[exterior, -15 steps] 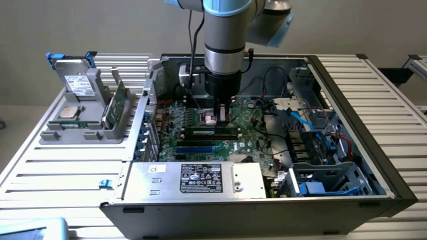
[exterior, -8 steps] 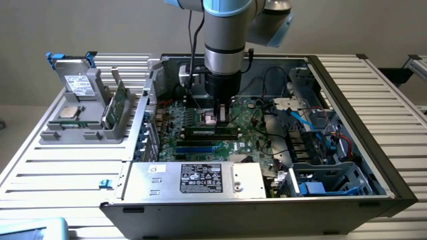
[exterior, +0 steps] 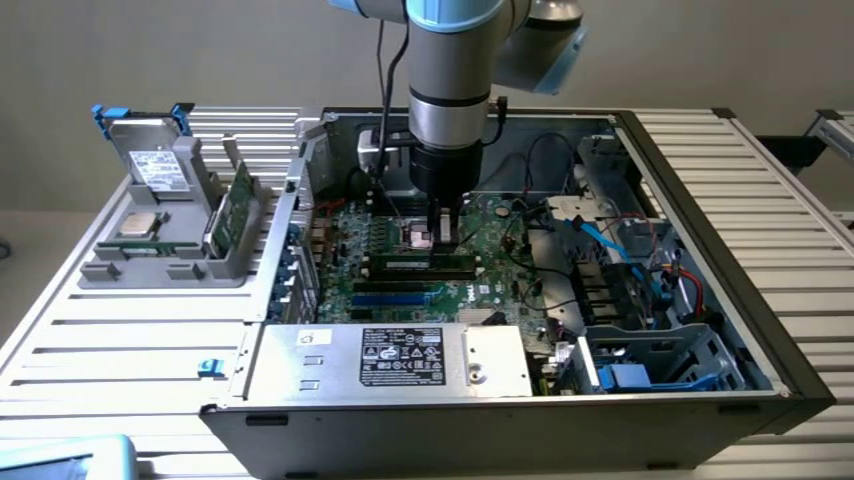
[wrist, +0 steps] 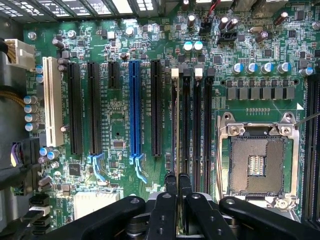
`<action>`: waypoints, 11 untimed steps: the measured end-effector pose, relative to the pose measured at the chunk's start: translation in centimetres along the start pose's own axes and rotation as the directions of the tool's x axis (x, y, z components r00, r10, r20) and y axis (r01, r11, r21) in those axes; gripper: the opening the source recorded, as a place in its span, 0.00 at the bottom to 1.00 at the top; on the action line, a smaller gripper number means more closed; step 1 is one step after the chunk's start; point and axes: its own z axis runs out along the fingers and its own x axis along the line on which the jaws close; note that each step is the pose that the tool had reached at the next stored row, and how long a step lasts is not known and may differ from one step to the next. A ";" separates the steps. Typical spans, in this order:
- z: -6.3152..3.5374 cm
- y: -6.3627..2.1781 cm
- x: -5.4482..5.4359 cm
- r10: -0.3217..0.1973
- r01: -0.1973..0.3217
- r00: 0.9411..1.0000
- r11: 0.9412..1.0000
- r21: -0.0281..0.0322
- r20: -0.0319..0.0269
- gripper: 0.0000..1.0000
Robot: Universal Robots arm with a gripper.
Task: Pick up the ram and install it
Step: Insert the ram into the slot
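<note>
To the exterior view's left of the motherboard (exterior: 501, 235), outside the computer case (exterior: 722, 250): a grey parts tray (exterior: 114, 272) with a boxy drive (exterior: 160, 170) standing at the back, a square silver processor chip (exterior: 138, 222) lying flat, and a green board (exterior: 238, 210) set on edge in a groove, each probably posed so for easy taking from above. Over the middle of the motherboard: the gripper (exterior: 449, 238), pointing straight down, almost fully closed, apparently pinching the thin top edge of the ram (exterior: 420, 265) near one end. Ram upright on its long edge, lined up along the outermost of the black memory slots (wrist: 197, 125), between the white end latches (wrist: 175, 73); held edge-up and parallel to the slots, by judgement the only way to enter one. Fully seated or only resting in the slot: not possible to tell. Next to the memory slots, on the motherboard: an empty processor socket (wrist: 260, 165), frame open, untouched. To the exterior view's right of the motherboard: loose cables (exterior: 601, 235) and a blue drive cage (exterior: 641, 375), well apart from the gripper and out of its way.
</note>
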 end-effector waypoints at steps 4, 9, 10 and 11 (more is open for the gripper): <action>0.00 0.00 0.0 -0.003 0.003 1.000 1.000 0.000 0.000 0.13; 0.00 0.01 0.0 -0.006 0.006 1.000 1.000 0.000 0.000 0.13; 0.00 0.00 0.0 -0.006 0.006 1.000 1.000 0.000 0.000 0.13; 0.00 0.00 0.0 -0.006 0.006 1.000 1.000 0.000 0.000 0.13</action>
